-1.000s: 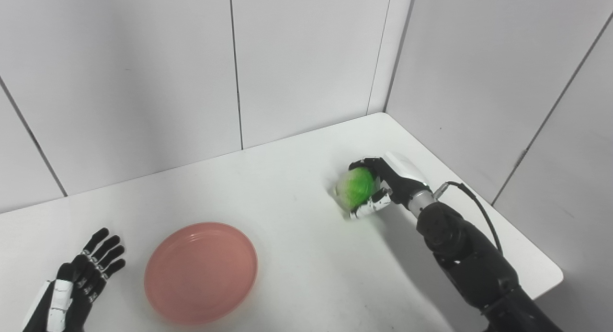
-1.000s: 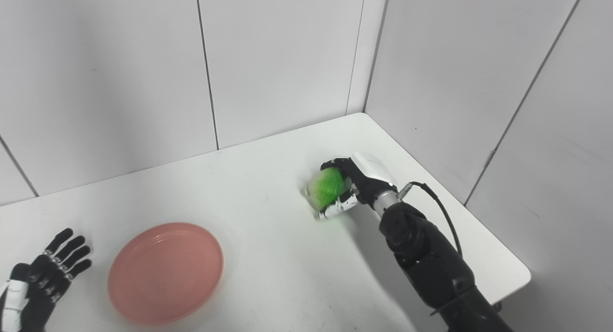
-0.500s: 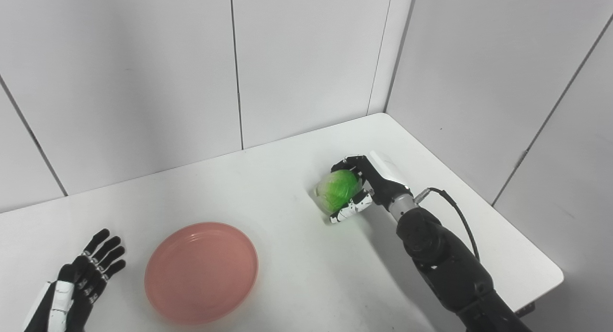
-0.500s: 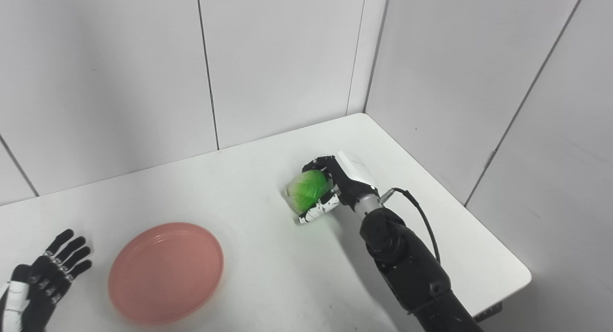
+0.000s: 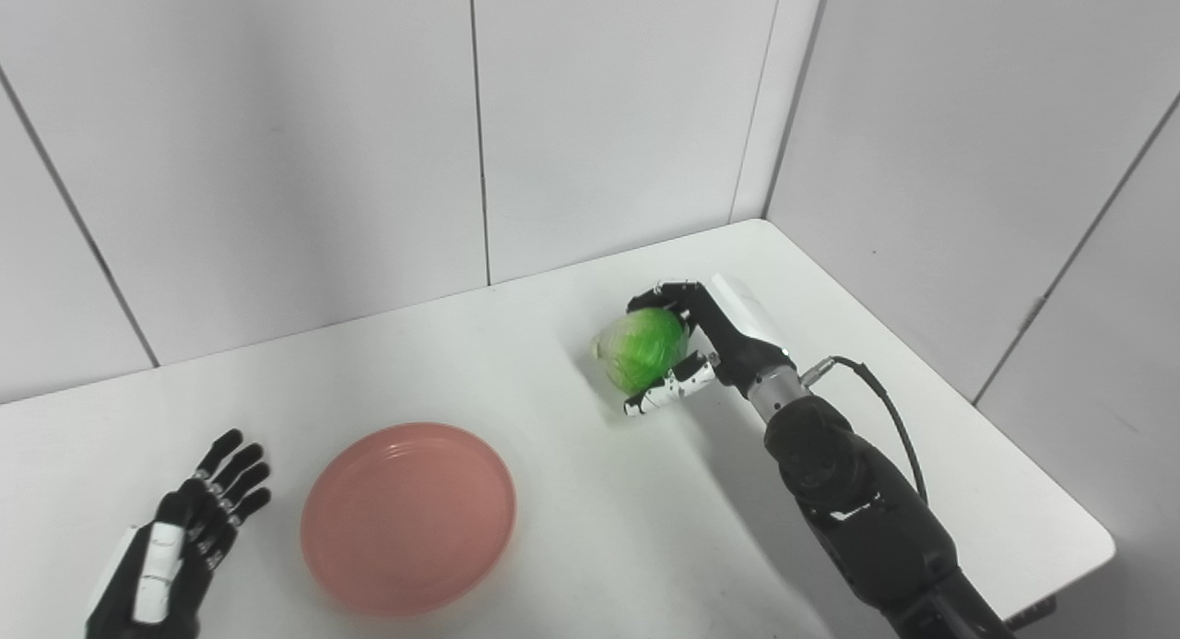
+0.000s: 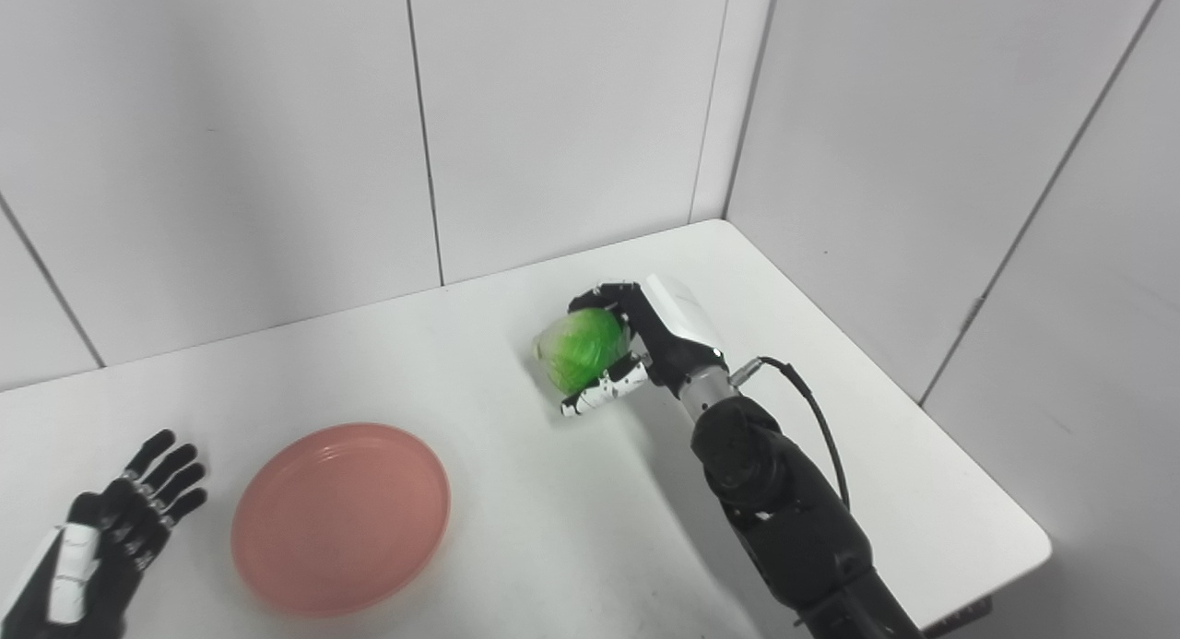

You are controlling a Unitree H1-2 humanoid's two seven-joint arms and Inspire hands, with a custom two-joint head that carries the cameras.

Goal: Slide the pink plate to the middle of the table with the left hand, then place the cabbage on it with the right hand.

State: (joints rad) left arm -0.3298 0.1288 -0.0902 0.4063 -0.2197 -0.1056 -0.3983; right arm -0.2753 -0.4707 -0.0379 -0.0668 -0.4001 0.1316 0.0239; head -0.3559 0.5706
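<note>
The cabbage (image 5: 643, 349) is wrapped in the fingers (image 5: 666, 396) of the right hand (image 5: 710, 344), a pale white finger curled under its near side and dark ones hooked over its far side, so the hand is closed on it. Compared with a second ago it has travelled leftward from the right part of the table (image 5: 572, 528) toward the middle, and the shadow just beneath it suggests it is carried a little clear of the surface, though how far cannot be told. The whole picture has also shifted slightly, so part of that change is the camera. That means the grasp has held and the carry toward the plate (image 5: 408, 515) is under way. The plate lies well apart from the cabbage, down and to the left of the gripping fingers, nearer the left side than the true middle. Just beside its left rim rests the left hand (image 5: 189, 542), flat on the table with fingers spread, holding nothing, moved slightly toward the plate.
</note>
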